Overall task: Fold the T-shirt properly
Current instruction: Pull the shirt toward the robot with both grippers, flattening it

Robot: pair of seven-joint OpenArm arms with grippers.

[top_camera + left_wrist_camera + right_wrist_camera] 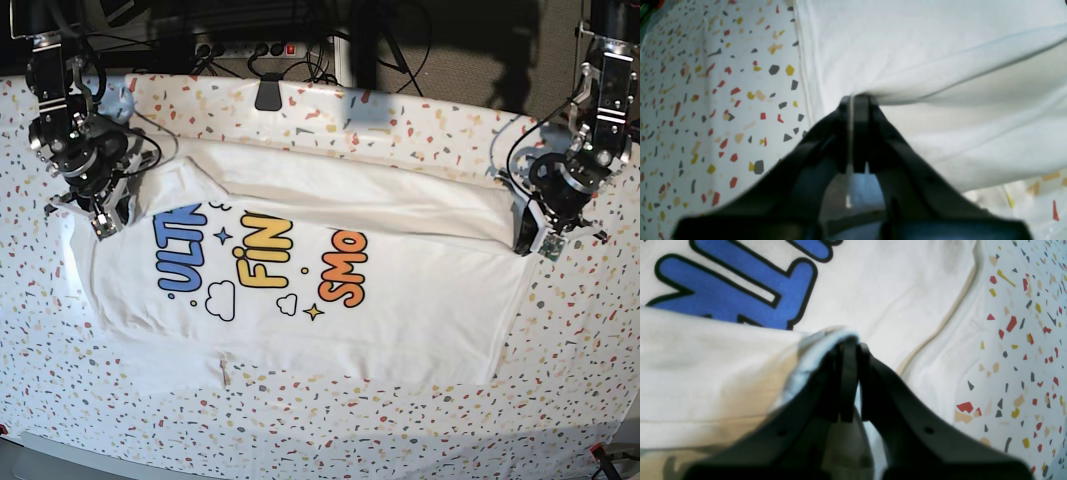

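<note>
The white T-shirt [400, 300] lies sideways on the table, print up, showing "ULT", "FIN" and "SMO". Its far long side is folded over toward the print as a plain white band [380, 195]. My left gripper [532, 240] is at the band's right end, shut on a fold of white cloth [923, 50], as the left wrist view shows [857, 100]. My right gripper [105, 222] is at the left end. In the right wrist view it [848, 340] is shut on a bunched edge of the shirt [890, 290], next to the blue letters [723, 290].
The speckled terrazzo tablecloth [300, 420] covers the table around the shirt, also seen in the wrist views [723, 100] [1023, 356]. A black clip [268, 95] sits at the table's far edge. Cables and a power strip [250, 48] lie behind it.
</note>
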